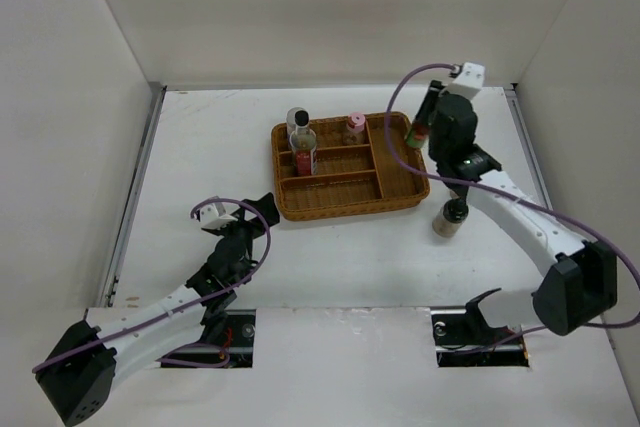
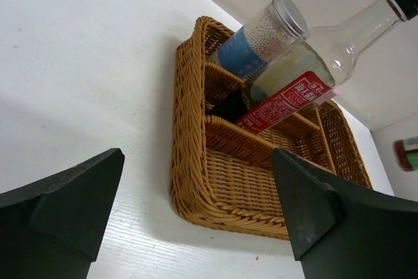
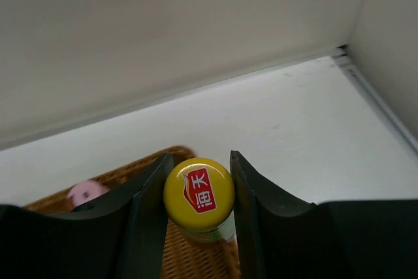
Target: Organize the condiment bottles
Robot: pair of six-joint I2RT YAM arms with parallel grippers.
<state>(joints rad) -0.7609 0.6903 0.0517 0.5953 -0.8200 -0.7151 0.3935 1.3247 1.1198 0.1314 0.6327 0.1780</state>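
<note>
The yellow-capped bottle (image 3: 198, 191) is upright, its long axis vertical and its cap facing the right wrist camera. It is held above the far right corner of the wicker tray (image 1: 400, 192), over the long right-hand compartment. Its base is in the air, clear of the wicker. The right gripper (image 1: 422, 125) is clamped on it just below the cap, with one finger (image 3: 147, 200) pressed to each side. The tall clear bottle (image 2: 307, 70) stands neck up in the tray's left compartments, red label toward the left arm. A silver-lidded jar (image 2: 261, 40) of white beads stands touching it on the far side. A small pink-topped item (image 1: 355, 125) stands in the far middle compartment. Another small jar (image 1: 446, 223) stands upright on the table (image 1: 200, 147), just off the tray's near right corner and partly under the right arm. The left gripper (image 1: 262, 215) hangs low near the tray's near left corner, spread wide with nothing between its fingers (image 2: 72, 207). It points toward the tray without touching it. Bare table lies left of the tray, along the far wall, and in a narrower strip between the tray and the right wall.
</note>
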